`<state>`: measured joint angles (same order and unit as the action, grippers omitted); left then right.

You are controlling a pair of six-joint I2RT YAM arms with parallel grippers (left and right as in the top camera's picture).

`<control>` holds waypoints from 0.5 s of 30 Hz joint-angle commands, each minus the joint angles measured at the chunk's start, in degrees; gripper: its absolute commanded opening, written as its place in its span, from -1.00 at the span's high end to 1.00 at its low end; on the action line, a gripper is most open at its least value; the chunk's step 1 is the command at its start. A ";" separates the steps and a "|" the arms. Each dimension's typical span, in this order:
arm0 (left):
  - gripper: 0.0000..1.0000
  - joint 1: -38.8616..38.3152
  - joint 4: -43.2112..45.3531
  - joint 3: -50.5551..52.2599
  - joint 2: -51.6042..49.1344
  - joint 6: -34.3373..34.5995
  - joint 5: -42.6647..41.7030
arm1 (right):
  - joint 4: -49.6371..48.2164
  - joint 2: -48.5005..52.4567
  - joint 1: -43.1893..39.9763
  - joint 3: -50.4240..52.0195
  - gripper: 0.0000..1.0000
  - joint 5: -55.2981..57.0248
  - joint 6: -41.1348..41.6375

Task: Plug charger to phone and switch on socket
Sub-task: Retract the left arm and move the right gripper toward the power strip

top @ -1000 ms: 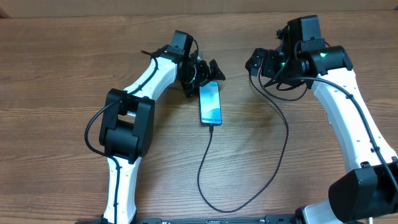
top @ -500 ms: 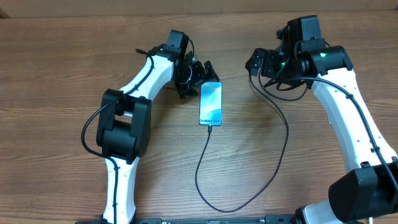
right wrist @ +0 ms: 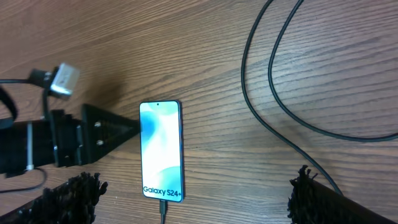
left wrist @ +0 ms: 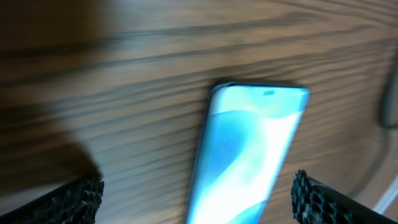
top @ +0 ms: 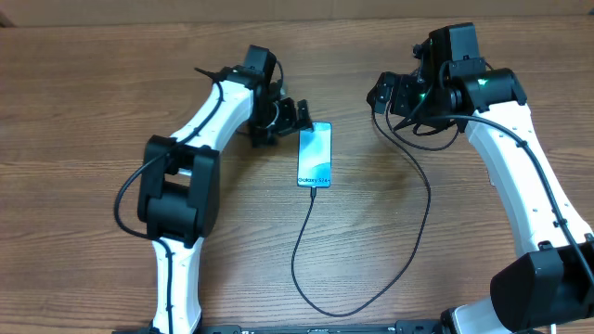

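overhead, my left pincer [top: 299, 113] stands wide apart and empty, just beside the far-left corner of the slim black-edged phone [top: 315, 156], which lies flat mid-table, teal screen lit. the long thin black charger cable [top: 302, 250] meets its near end and loops toward the near edge of the wooden table [top: 93, 93]. my right pincer [top: 380, 93], wide apart, holds nothing.

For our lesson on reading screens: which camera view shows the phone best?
The right wrist view: the phone is sharp, whole, its screen text legible. Overhead shows it whole but small; the left wrist view shows only one blurred end.
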<state>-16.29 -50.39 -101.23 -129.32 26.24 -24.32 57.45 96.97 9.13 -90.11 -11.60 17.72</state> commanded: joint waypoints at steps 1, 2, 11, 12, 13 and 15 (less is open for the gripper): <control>-1.00 1.20 -2.43 0.55 7.37 -5.84 11.02 | -0.07 -1.60 0.02 -0.61 -1.00 0.70 -0.66; -1.00 1.27 -3.67 0.55 9.16 -6.73 13.60 | -0.09 -1.60 0.02 -0.61 -1.00 0.70 -0.66; -1.00 1.27 -13.22 0.55 25.33 -8.48 26.25 | -0.09 -1.60 0.02 -0.61 -1.00 0.66 -0.66; -1.00 1.27 -13.46 0.55 26.91 -8.48 26.27 | -0.09 -1.60 0.02 -0.61 -1.00 0.68 -0.66; -1.00 1.27 -13.42 0.55 28.00 -8.48 26.25 | -0.09 -1.60 0.02 -0.61 -1.00 0.66 -0.66; -1.00 1.27 -13.42 0.55 29.81 -8.46 26.23 | -0.09 -1.60 0.02 -0.61 -1.00 0.66 -0.66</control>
<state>-14.90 -63.55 -100.86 -101.82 19.07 -0.91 57.63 96.95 9.15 -90.11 -11.55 17.72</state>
